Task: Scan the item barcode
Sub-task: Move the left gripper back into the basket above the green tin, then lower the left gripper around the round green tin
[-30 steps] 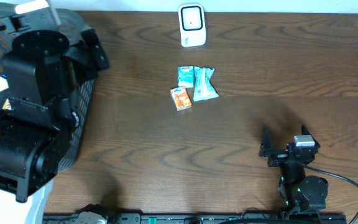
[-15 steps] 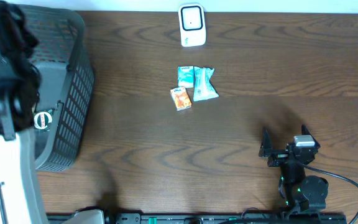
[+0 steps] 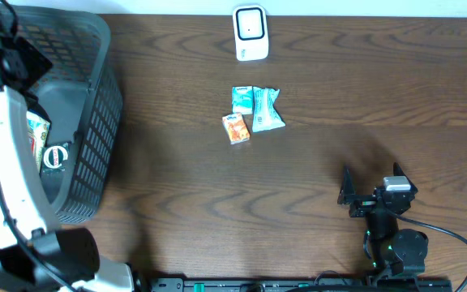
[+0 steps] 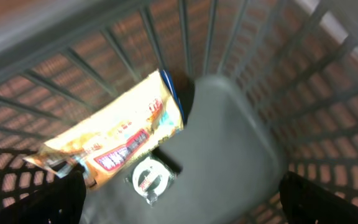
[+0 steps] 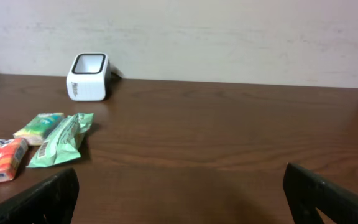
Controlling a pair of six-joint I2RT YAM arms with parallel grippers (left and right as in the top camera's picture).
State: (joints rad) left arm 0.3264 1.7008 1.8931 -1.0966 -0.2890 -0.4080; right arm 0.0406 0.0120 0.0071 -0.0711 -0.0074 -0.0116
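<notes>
The left tool [image 4: 182, 200] was spread wide over the grey basket [image 3: 96, 113] and held nothing. A yellow packet [image 4: 110, 140] and a round item [image 4: 149, 180] lay inside the basket. The right tool [image 5: 185, 198] was likewise spread and empty, low over the bench [image 3: 363, 89]. An orange packet [image 3: 235, 128], a teal packet [image 3: 242, 99] and a green packet [image 3: 267, 110] lay mid-bench, near the white scanner [image 3: 250, 33].

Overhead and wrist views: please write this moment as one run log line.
left gripper: open, above yellow packet in basket | right gripper: open, empty | scanner: nothing held to it | scan: not yet done
</notes>
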